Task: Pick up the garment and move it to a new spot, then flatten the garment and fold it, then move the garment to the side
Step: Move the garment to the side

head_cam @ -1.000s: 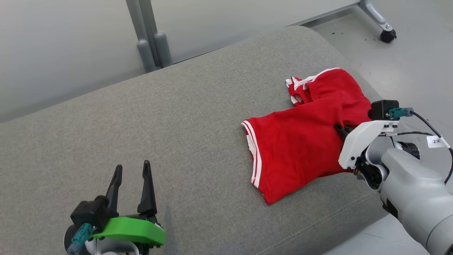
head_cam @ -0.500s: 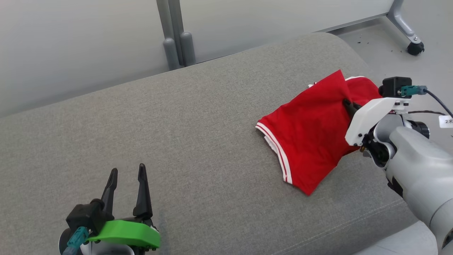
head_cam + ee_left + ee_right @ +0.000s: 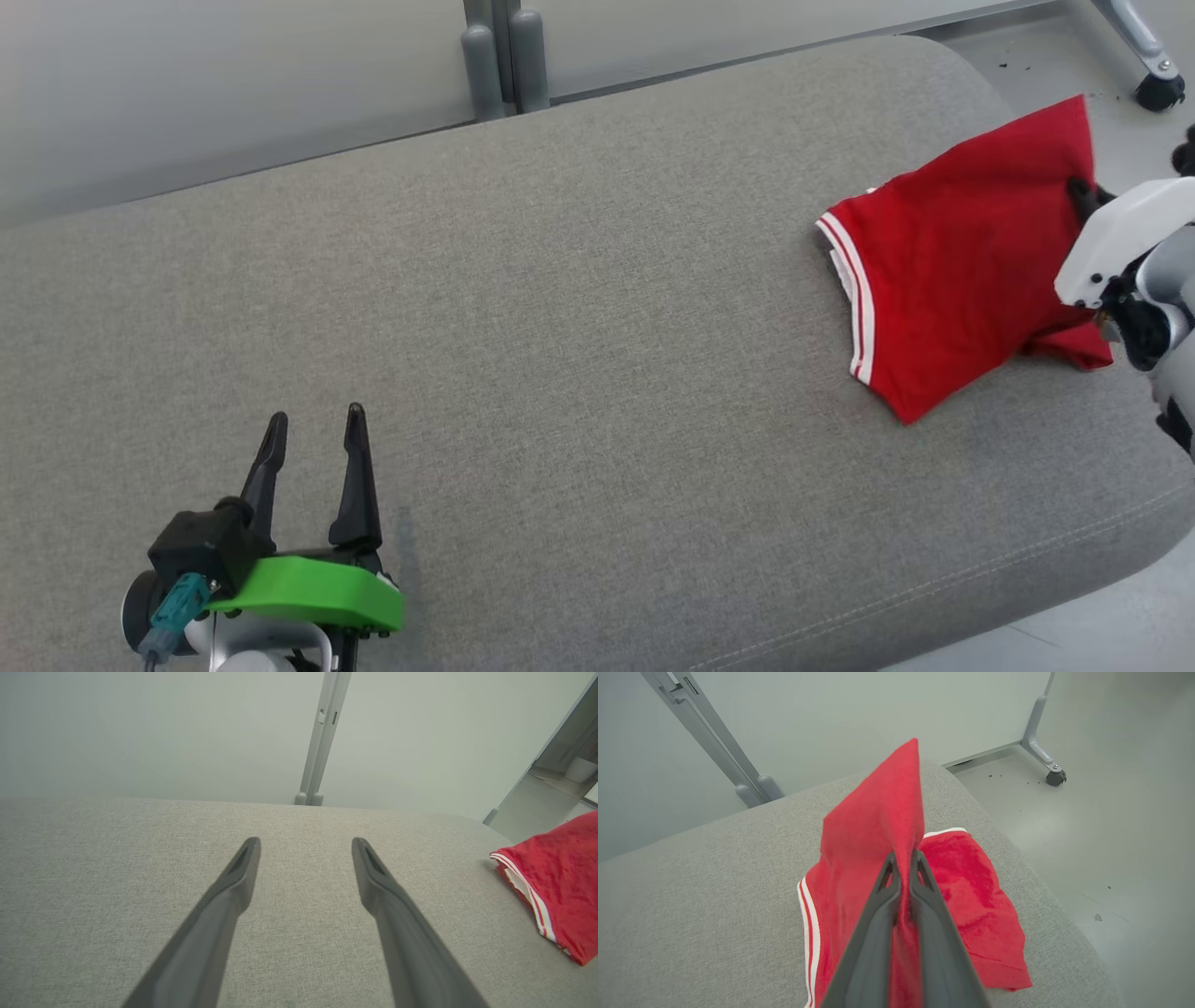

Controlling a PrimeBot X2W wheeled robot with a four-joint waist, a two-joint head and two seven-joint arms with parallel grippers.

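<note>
At the far right end of a grey cushion (image 3: 560,280), a red garment (image 3: 943,271) with a white-striped hem, partly raised, lower corner resting on the upholstery. Plain from the right wrist view: right gripper (image 3: 903,861) pinched tight on a fold, cloth peaking above the fingertips, a second red layer lying flat to the right. Plain from the head view, well apart at near left: left gripper (image 3: 316,417), fingers spread wide, holding nothing. At the right edge of the left wrist view, the striped hem.

A lab-like test room: grey cushioned bench (image 3: 560,280), castor-footed partition (image 3: 859,714), bare floor (image 3: 1111,835)
</note>
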